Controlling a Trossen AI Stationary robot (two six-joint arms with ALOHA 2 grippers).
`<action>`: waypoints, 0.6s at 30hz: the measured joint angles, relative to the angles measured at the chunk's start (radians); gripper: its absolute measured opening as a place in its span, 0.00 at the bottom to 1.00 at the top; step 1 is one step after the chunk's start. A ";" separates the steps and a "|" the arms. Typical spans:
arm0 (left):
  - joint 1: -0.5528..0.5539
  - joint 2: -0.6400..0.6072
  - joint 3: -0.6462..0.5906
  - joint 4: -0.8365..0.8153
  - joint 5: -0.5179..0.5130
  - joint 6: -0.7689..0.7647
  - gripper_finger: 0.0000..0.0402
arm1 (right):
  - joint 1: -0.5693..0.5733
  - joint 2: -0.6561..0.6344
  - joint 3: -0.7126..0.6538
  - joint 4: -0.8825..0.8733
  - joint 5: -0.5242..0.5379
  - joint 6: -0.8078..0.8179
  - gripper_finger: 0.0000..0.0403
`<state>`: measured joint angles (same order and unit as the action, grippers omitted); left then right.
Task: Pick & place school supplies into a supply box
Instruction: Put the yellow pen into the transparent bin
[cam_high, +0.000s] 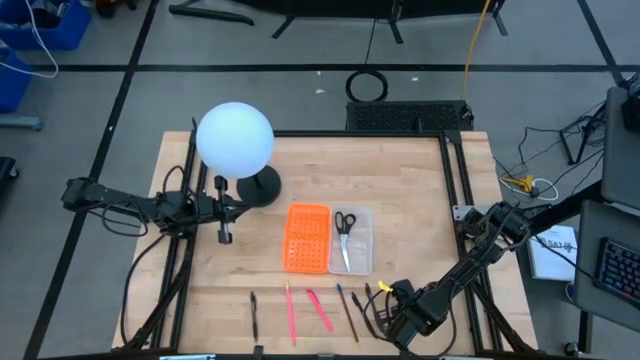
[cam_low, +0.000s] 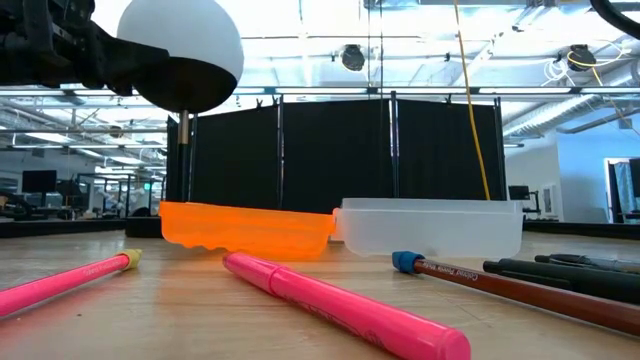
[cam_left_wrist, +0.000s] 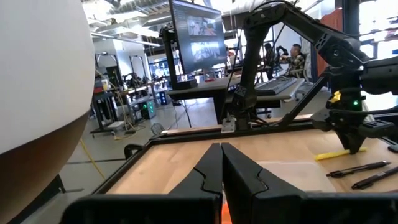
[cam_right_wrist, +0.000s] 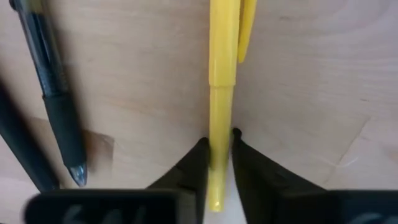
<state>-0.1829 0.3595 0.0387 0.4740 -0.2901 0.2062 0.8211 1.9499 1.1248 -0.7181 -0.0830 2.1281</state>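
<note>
Right hand (cam_right_wrist: 217, 146) is clamped across the yellow pen (cam_right_wrist: 222, 74) lying flat on the desk (cam_right_wrist: 311, 93), pen running straight ahead between its fingers.

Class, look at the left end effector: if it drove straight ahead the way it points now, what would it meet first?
Probably the right arm's upright links across the table; depth is hard to judge.

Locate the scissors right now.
In the high view, the scissors lie inside the clear supply box, just right of its orange gridded panel.
</note>
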 joint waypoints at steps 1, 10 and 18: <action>0.000 0.000 0.000 0.001 0.000 0.000 0.02 | 0.000 -0.002 0.000 0.003 0.000 -0.001 0.12; 0.000 0.000 0.000 0.003 0.001 -0.001 0.02 | 0.014 -0.008 -0.003 0.004 0.063 -0.020 0.07; 0.000 0.000 0.000 0.002 0.001 -0.006 0.02 | 0.014 -0.095 -0.008 -0.011 0.215 -0.089 0.04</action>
<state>-0.1833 0.3595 0.0387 0.4760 -0.2889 0.2005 0.8352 1.8551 1.1168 -0.7287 0.1325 2.0387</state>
